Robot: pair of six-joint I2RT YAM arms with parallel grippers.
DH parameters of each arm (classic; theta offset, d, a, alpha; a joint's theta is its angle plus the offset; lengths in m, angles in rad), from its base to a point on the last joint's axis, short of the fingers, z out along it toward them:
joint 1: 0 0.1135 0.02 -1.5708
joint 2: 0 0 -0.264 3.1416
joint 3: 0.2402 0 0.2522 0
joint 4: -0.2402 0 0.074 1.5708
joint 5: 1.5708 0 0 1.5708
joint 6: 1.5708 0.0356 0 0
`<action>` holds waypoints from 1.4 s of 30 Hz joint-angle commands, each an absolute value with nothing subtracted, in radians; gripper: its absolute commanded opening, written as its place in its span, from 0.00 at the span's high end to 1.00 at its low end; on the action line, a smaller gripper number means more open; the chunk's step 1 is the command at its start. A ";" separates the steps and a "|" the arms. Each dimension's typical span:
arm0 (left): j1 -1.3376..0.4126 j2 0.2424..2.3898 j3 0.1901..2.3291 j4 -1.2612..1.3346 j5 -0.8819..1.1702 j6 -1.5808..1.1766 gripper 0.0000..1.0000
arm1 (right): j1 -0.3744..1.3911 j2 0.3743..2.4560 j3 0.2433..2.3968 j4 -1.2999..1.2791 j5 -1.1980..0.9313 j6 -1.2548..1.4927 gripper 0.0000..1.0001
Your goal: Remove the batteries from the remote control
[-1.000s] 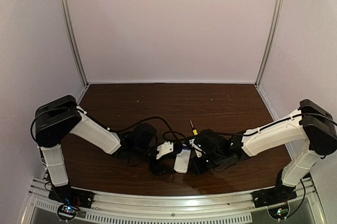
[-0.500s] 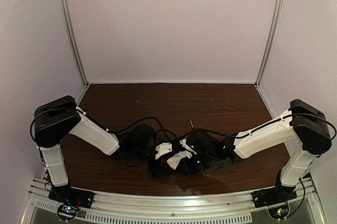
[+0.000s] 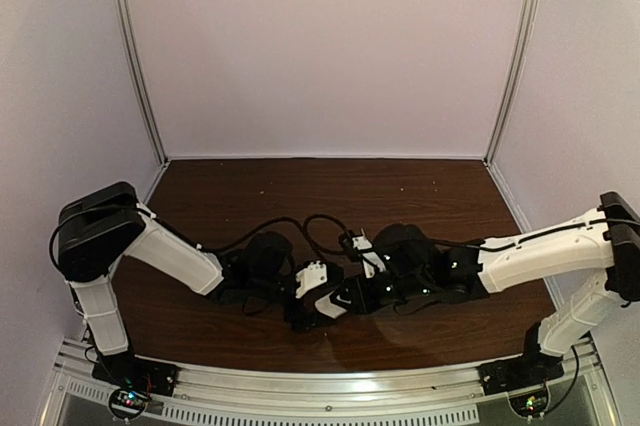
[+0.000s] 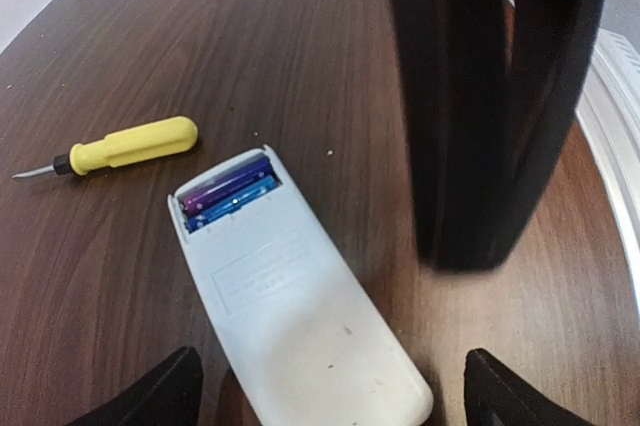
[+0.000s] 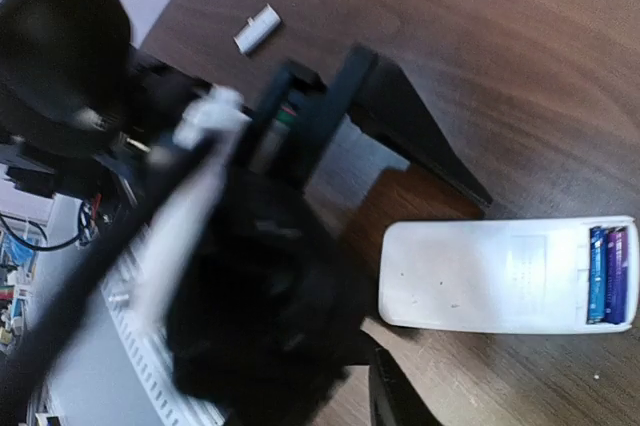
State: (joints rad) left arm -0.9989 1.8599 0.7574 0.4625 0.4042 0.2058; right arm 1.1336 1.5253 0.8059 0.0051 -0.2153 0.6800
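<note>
Room: pale walls [image 3: 330,46] on three sides of a dark wooden desk [image 3: 330,191].
Remote control: the remote control [image 4: 300,316] lies flat near the middle of the desk's front edge, plain back facing up. It sits where the two arms meet.
Long axis: one end lies between the fingers of the left pincer [image 4: 325,394]. The other end points away from that pincer.
Open end: the far end has its compartment uncovered. From above, the arms hide most of the remote, so its bearing to the desk edges cannot be told.
Batteries: the batteries [image 4: 228,191], two blue-purple cylinders, sit side by side in the compartment, lying across the remote's width.
Left pincer: released, with its fingertips spread wide on either side of the remote's closed end and a strip of wood showing on each side.
Right pincer: the right pincer [image 4: 472,246] is a dark blur raised above the remote and does not touch it. I cannot tell whether it is released or clenched.
Screwdriver: a yellow-handled screwdriver [image 4: 125,146] lies near the open end on the side away from the right pincer, its tip pointing away from the remote.
Cover: a small white cover [image 5: 258,29] lies well apart from the remote.
Open room: bare wood runs from the arms to the desk's back edge and both back corners.
</note>
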 commanded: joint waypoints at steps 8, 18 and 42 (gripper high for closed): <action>-0.999 1.812 0.710 0.517 0.333 0.174 0.06 | 1.025 1.267 0.760 -0.214 0.165 0.669 0.54; -0.999 1.688 0.619 0.609 0.147 0.128 0.03 | 0.903 1.391 0.806 -0.252 0.226 0.643 0.36; -0.991 1.531 0.510 0.673 0.024 0.097 0.03 | 0.816 1.769 0.960 -0.154 0.061 0.555 0.54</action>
